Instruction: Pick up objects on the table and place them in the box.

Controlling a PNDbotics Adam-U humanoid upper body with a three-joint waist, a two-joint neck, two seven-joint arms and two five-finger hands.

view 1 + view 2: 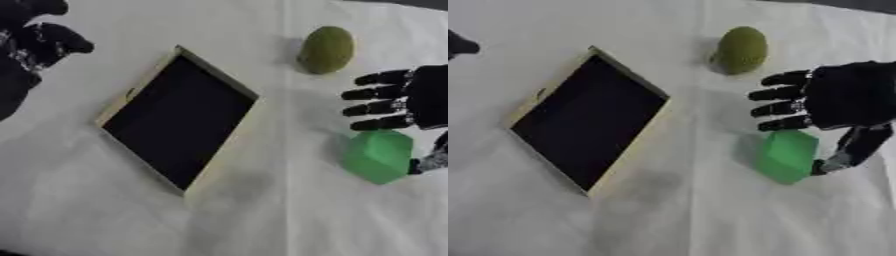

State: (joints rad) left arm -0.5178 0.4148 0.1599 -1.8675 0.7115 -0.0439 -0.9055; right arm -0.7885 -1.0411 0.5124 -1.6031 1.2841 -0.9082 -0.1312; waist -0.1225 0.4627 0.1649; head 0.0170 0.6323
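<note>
1 box [122,105], 1 green block [378,156] and 1 olive-green round fruit [741,49] lie on the white-covered counter [262,225]. The box is shallow, with pale rims and a dark inside holding nothing, and sits askew left of centre. The fruit rests at the far side, well apart from the box; the block lies nearer, right of the box, with bare cloth between them. The right hand [846,100] is over the block's far edge, its fingers [780,93] straight and spread towards the box, the thumb down beside the block's right side; whether they touch cannot be told. The left hand [39,42] shows at the upper left corner, open, holding nothing. No writing can be read
</note>
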